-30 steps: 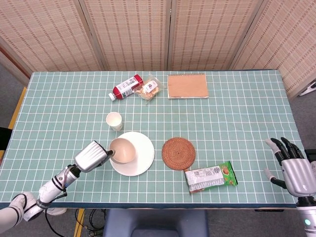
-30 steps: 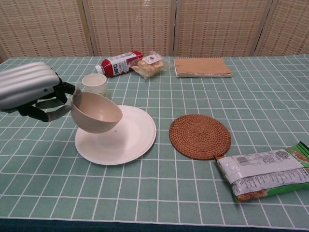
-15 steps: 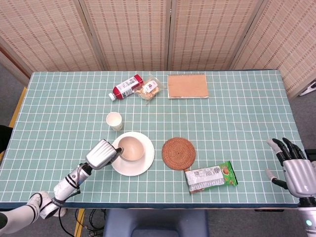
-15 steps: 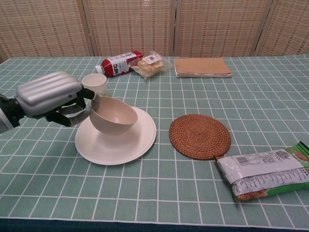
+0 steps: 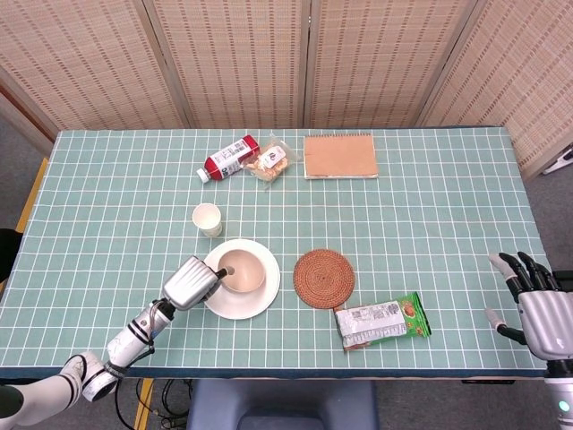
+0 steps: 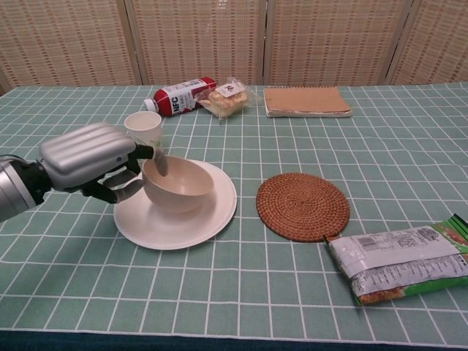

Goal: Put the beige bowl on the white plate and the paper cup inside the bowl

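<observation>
Beige bowl (image 6: pixel 178 183) sits upright on the white plate (image 6: pixel 208 217), a bit toward the plate's 12 o'clock side, w/ the left robot hand (image 6: pixel 95 160) pinching its near-left rim (a finger hooked inside the wall, the rest outside). That rim pinch looks chosen so the bowl can be lowered level w/o fingers getting trapped underneath. Whether the base is fully seated I can't tell. Paper cup (image 5: pixel 207 219) stands upright at roughly 11 o'clock from the plate, just beside it on the table (image 5: pixel 430 224), within easy reach for step 2. Right robot hand (image 5: pixel 537 305) idles at the table's 4 o'clock corner, fingers spread, holding nothing.
</observation>
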Robot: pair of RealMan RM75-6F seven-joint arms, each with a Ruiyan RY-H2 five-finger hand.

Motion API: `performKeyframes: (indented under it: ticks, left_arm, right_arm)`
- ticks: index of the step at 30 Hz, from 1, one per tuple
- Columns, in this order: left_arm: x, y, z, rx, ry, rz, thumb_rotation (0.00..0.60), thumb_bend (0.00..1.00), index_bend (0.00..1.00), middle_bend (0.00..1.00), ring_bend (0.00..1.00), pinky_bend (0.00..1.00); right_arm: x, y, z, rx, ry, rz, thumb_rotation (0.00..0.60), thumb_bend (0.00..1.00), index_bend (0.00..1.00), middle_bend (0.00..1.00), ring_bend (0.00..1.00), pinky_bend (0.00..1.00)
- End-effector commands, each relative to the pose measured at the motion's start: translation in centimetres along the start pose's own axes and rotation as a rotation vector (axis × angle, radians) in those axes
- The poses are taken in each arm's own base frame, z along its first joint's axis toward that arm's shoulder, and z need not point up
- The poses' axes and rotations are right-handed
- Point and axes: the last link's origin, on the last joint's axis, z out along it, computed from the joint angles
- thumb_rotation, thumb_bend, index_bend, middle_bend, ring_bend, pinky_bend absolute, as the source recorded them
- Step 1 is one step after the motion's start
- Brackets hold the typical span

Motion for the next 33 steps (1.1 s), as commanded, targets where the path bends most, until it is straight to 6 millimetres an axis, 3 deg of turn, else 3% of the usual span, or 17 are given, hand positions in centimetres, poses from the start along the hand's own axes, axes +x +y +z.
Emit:
performKeyframes:
  ticks: [1,5,10,18,26,33]
  left_arm:
    - [0.4,-0.1,-1.1,0.027,-0.008,0.021,0.6,0.51,0.19,0.79,0.86,0.96]
    - [1.0,0.0,-2.3,0.043,-0.023,0.044,0.6,0.51,0.11,0.72,0.83,0.95]
    - [2.0,-0.1,-4.0,0.074,-0.06,0.081,0.6,0.5,0.02,0.63,0.7,0.94]
    - [5.3,-1.6,-5.6,0.165,-0.036,0.105,0.6,0.48,0.01,0.48,0.53,0.9]
    - [8.5,-5.3,-3.5,0.293,-0.037,-0.062,0.6,0.35,0.1,0.39,0.44,0.79]
    - [9.1,-8.0,0.1,0.354,-0.147,-0.117,0.6,0.29,0.08,0.16,0.2,0.47]
  right_arm:
    - [0.0,0.0,0.1,0.003,0.0,0.001,0.6,0.26,0.12,0.12,0.04,0.12]
    - [-0.1,-0.1,0.3,0.009,0.0,0.002,0.6,0.26,0.12,0.12,0.04,0.12]
    - [-0.1,-0.3,0.5,0.015,-0.001,0.004,0.6,0.26,0.12,0.12,0.04,0.12]
    - [-0.1,-0.3,0.4,0.018,0.0,0.004,0.6,0.26,0.12,0.12,0.04,0.12]
    - [-0.1,-0.4,0.3,0.021,0.002,0.005,0.6,0.26,0.12,0.12,0.04,0.12]
    - [-0.1,-0.4,0.3,0.024,0.002,0.006,0.6,0.26,0.12,0.12,0.04,0.12]
